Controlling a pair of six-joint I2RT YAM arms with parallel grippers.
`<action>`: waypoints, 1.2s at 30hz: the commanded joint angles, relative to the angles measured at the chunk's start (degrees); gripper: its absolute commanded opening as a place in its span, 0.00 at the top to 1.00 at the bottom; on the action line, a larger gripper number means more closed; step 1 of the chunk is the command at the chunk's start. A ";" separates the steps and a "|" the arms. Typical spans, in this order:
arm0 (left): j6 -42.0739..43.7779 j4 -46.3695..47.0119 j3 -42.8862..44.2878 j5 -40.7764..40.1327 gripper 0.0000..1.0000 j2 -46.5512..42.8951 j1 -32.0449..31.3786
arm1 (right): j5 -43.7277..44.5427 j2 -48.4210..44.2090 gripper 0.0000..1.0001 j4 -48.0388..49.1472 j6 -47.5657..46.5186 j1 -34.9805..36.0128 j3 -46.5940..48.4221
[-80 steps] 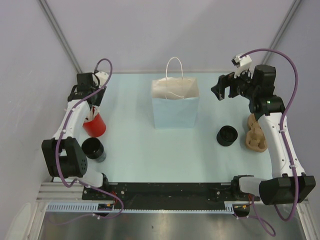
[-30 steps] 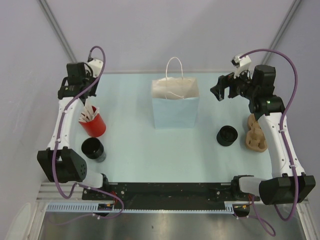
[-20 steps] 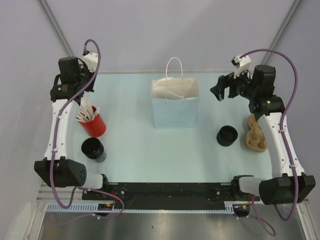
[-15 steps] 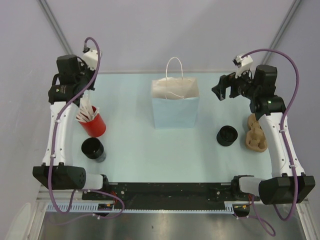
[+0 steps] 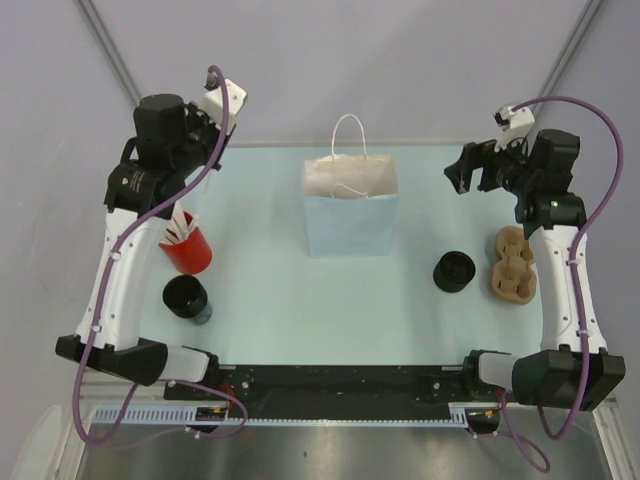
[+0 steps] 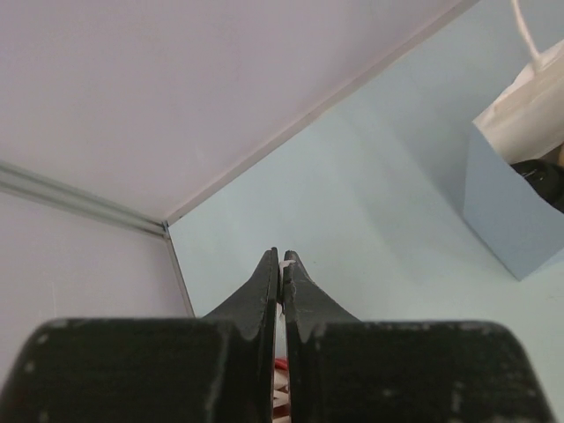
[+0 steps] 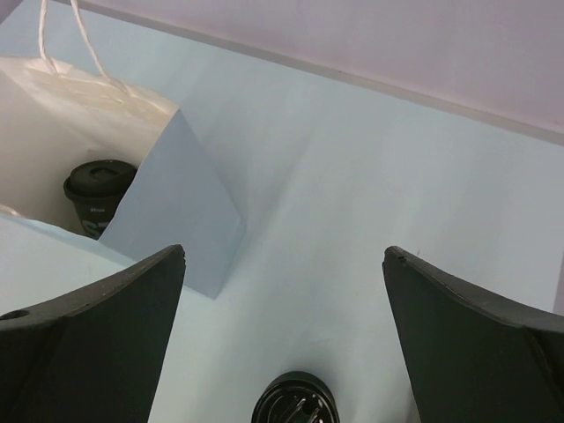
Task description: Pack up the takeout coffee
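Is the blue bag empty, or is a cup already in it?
Not empty: the right wrist view shows a black lidded cup upright inside the open paper bag.

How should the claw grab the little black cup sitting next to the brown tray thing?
Grip the black cup around its side wall, just under the lid. It stands upright and is round, so the open right claw could come straight down from above. Probably pinch its near and far sides, since the brown carrier sits close on its right.
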 commanded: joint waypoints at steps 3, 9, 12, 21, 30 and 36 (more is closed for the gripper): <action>2.26 -1.96 7.94 -4.63 0.95 1.93 -5.59 | 1.08 -2.01 0.00 2.40 -0.62 -0.94 0.69; 5.07 -0.92 13.83 -7.97 0.95 4.66 -14.82 | 5.12 -1.57 0.00 -2.79 -2.12 -1.20 0.61; 7.27 -0.30 16.64 -10.08 0.94 7.65 -20.18 | 7.06 -1.83 0.00 -3.76 -2.21 -1.55 0.25; 10.88 12.07 20.60 -11.23 0.93 14.33 -29.68 | 6.44 -1.40 0.00 -4.46 -0.98 -2.52 -2.12; 9.39 17.19 23.06 -7.02 0.91 18.02 -35.21 | 5.39 -0.52 0.00 -2.88 -1.60 -4.45 -5.72; 7.10 16.58 24.65 -5.08 0.92 21.27 -38.29 | 4.87 -0.34 0.00 -2.27 -1.77 -4.98 -7.48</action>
